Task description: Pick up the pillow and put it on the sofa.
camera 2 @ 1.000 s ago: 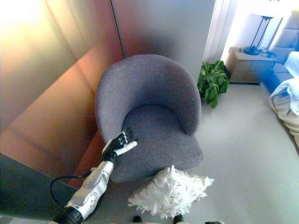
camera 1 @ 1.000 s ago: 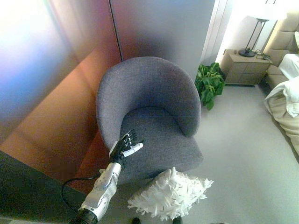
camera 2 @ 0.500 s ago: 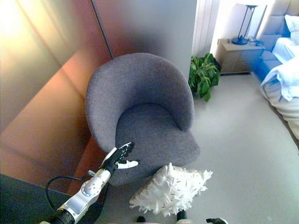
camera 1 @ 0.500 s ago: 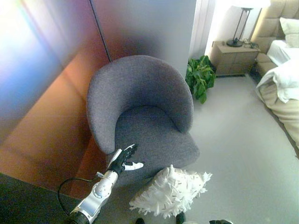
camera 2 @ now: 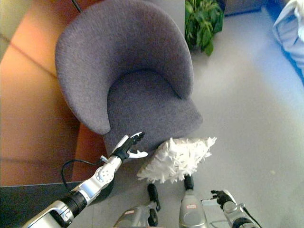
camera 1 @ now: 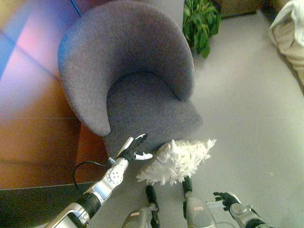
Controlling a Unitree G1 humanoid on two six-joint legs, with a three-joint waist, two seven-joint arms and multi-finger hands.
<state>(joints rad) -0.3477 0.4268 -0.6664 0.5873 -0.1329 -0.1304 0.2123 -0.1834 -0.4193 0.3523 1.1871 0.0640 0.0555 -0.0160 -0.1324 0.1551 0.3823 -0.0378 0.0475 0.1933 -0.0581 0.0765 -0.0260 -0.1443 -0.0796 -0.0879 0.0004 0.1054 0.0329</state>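
A white fluffy pillow (camera 1: 176, 160) lies on the grey floor against the front of a grey round armchair (camera 1: 128, 76). It also shows in the right eye view (camera 2: 176, 158). My left hand (camera 1: 134, 148) is open, fingers spread, just left of the pillow and in front of the chair's seat edge, apart from the pillow. My right hand (camera 1: 224, 198) shows at the bottom right, low over the floor, right of and below the pillow; its fingers look loosely open and hold nothing.
A green potted plant (camera 1: 200, 23) stands behind the chair at the right. White and beige bedding (camera 1: 289, 28) shows at the top right. An orange-brown wall panel (camera 1: 33, 123) runs along the left. Grey floor spreads to the right.
The camera has tilted down and closer, so the chair fills more of the view. My left hand has moved nearer the pillow's left edge. My right hand has come into view at the bottom right.
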